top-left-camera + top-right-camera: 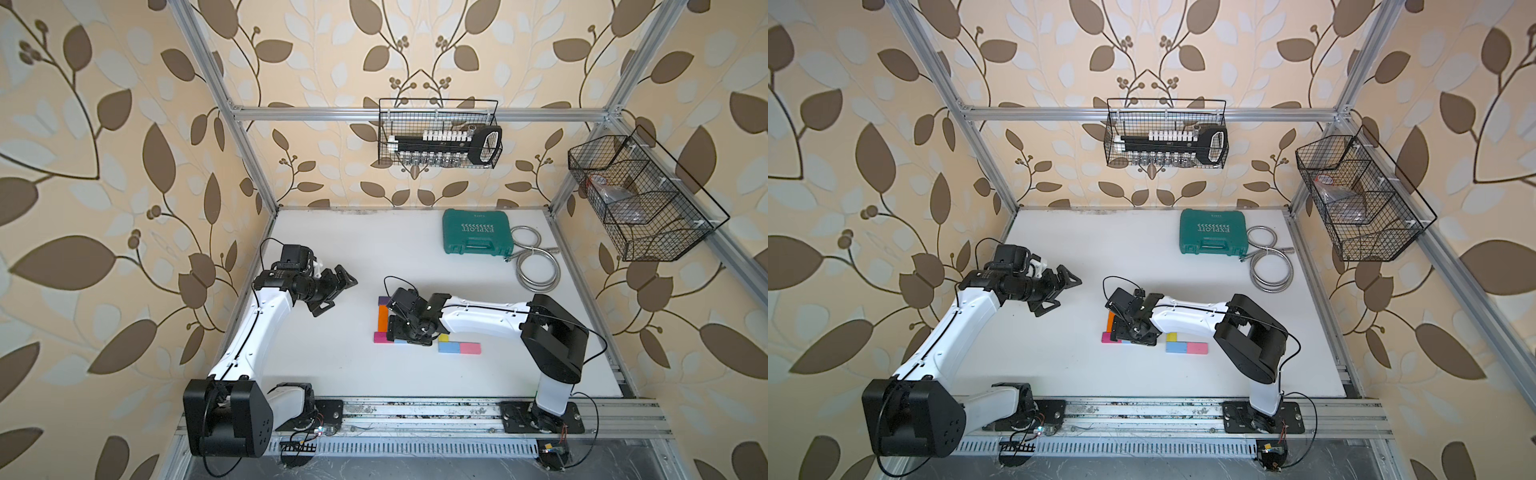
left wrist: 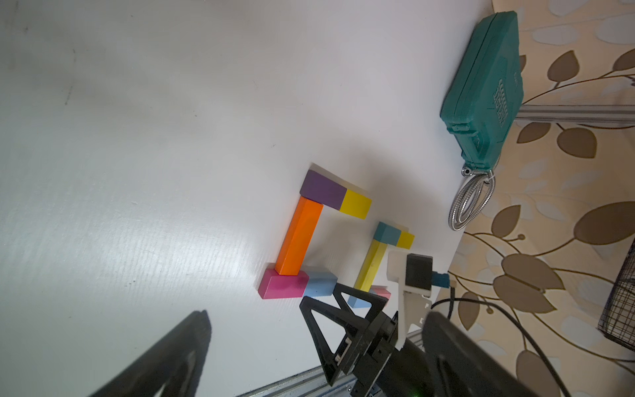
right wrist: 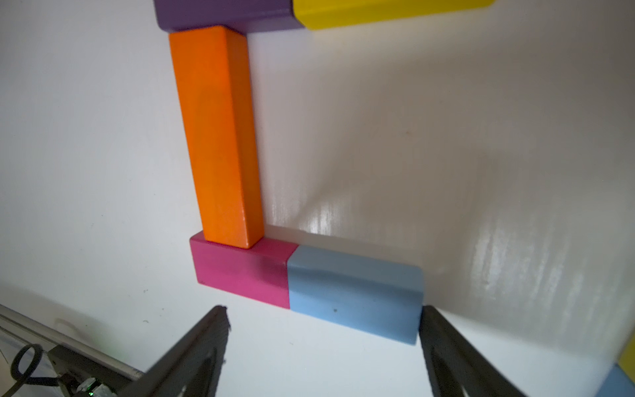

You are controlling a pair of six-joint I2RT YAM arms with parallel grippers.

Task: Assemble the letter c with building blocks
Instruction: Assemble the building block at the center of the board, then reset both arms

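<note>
The building blocks form a squared C on the white table. A purple block (image 3: 223,13) and a yellow block (image 3: 378,12) make one arm. An orange bar (image 3: 216,137) is the spine, and a magenta block (image 3: 240,268) with a light blue block (image 3: 354,292) makes the other arm. My right gripper (image 3: 323,312) hovers open over that arm, holding nothing, one fingertip (image 3: 443,340) close against the light blue block's free end. In both top views the right gripper (image 1: 405,338) (image 1: 1133,338) hides much of the C. My left gripper (image 1: 336,297) (image 2: 254,307) stands open and empty, apart to the left.
A second C of blocks lies right of the first, with a teal block (image 2: 386,232), a yellow bar (image 2: 369,264), a pink block (image 1: 469,348) and a light blue one (image 1: 449,348). A green tool case (image 1: 477,231) and a coiled metal hose (image 1: 536,266) sit at the back right. Wire baskets (image 1: 438,133) hang on the walls.
</note>
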